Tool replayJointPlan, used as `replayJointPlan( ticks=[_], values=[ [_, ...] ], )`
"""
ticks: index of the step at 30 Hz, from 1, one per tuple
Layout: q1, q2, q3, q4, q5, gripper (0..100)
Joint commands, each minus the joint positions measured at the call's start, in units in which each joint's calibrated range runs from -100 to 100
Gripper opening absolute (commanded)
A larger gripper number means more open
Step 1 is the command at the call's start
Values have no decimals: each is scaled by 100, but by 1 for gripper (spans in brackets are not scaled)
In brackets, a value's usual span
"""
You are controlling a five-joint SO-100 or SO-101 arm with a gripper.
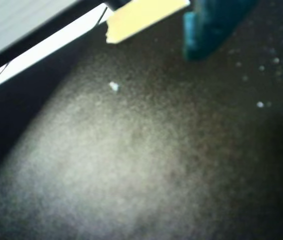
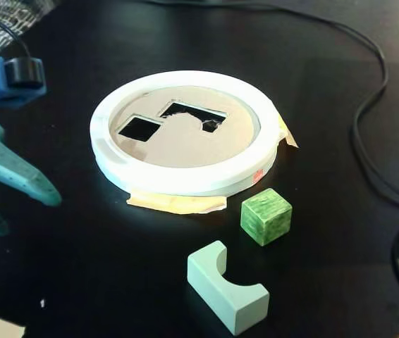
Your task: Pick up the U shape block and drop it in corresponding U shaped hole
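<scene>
- Pale mint-green U shape block [image 2: 226, 287], matte, rectangular w/ semicircular notch cut from one long side; lying on black desk [image 2: 115, 267] at front of fixed view, notch facing up and toward right.
- Longer than darker green streaked cube [image 2: 266, 215], which sits just beside it, up and to right, apart from it.
- No contact w/ pincer; block free on desk, outside disc.
- Tan disc w/ thick white rim [image 2: 185, 184] behind block and cube, centre of fixed view; yellowish tape tabs [image 2: 177, 203] sticking out under rim at front and right.
- U shaped hole [image 2: 191, 115]: dark arch-shaped cutout in tan face, upper middle of disc; smaller square cutout [image 2: 138, 127] just left of it.
- Teal two-finger pincer [image 2: 16, 201] at left edge of fixed view, well apart from block; fingers spread, open, holding nothing. One fingertip pointing right toward disc, other cut off low at edge.
- Blue part w/ black cylinder [image 2: 20, 74] above pincer, upper left.
- Wrist view blurry: teal finger [image 1: 214, 25] at top, pale yellow strip [image 1: 144, 17] beside it, dark desk w/ pale specks below. Block not visible there.
- Black cables [image 2: 369, 120] looping along right side of fixed view.
</scene>
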Motion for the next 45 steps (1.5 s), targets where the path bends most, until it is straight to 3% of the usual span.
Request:
replayJointPlan(
  ticks=[1,7,17,23,29,38,45],
  values=[
    [65,-39,-118,-31,-44,100],
    [-110,-39,-409,-51,-44,100],
    [-584,373,-2467,-151,-54,100],
    [-1309,3105,-4690,-372,10,100],
    [-1121,6132,-7349,-312,83,99],
    [-659,9643,-10537,350,1734,99],
    [402,11166,-11720,350,2090,99]
  ],
)
